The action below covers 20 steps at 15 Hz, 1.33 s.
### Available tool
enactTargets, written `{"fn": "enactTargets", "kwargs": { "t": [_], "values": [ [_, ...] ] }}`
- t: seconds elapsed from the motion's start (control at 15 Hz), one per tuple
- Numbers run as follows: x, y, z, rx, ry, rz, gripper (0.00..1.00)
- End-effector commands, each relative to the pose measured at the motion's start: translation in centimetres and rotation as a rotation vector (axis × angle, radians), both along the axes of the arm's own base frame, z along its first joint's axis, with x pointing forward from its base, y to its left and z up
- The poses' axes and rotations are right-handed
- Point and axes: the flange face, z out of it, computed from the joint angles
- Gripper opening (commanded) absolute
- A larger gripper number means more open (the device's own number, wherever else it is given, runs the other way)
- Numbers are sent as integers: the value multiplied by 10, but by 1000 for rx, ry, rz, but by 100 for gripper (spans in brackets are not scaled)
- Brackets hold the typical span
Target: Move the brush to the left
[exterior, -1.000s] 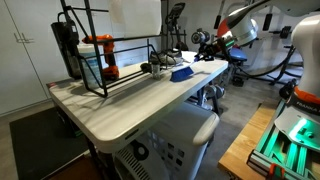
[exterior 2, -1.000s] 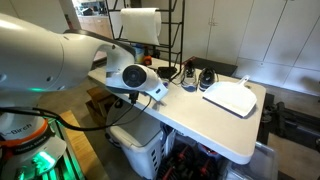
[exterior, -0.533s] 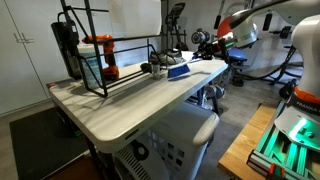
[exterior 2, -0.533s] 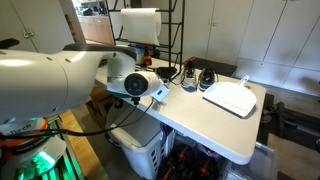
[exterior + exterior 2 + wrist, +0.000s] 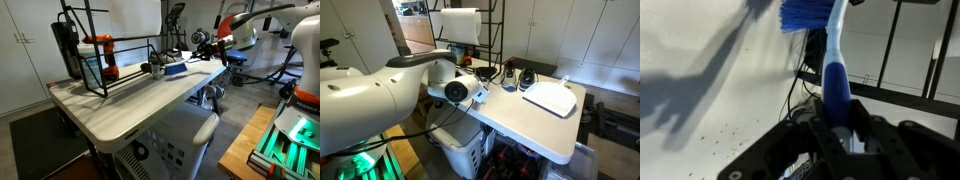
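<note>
Jaws are closed on the brush (image 5: 837, 85): in the wrist view its blue-and-white handle is pinched between them, and its blue bristles point left near the top of the picture, over the pale, speckled tabletop (image 5: 710, 120). In an exterior view the brush (image 5: 176, 68) is at the far end of the tabletop (image 5: 130, 100), just beside the end of the black wire rack (image 5: 135, 41); whether it touches the surface cannot be told. An orange-and-black power drill (image 5: 105, 57) stands within the rack's frame. In an exterior view the white arm (image 5: 380, 100) fills the foreground and hides the brush, and a flat white object (image 5: 550, 97) lies on the tabletop.
</note>
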Motion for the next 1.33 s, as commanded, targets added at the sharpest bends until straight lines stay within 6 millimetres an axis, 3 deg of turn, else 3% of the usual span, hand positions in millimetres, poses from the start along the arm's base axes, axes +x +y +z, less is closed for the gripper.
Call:
{"fn": "enactTargets", "kwargs": {
  "t": [0.0, 1.07, 1.13, 1.27],
  "values": [
    [0, 0, 0, 0, -1, 3, 32],
    [0, 0, -1, -1, -5, 4, 32],
    [0, 0, -1, -1, -5, 4, 8],
    [0, 0, -1, -13, -25, -20, 8]
  ]
}}
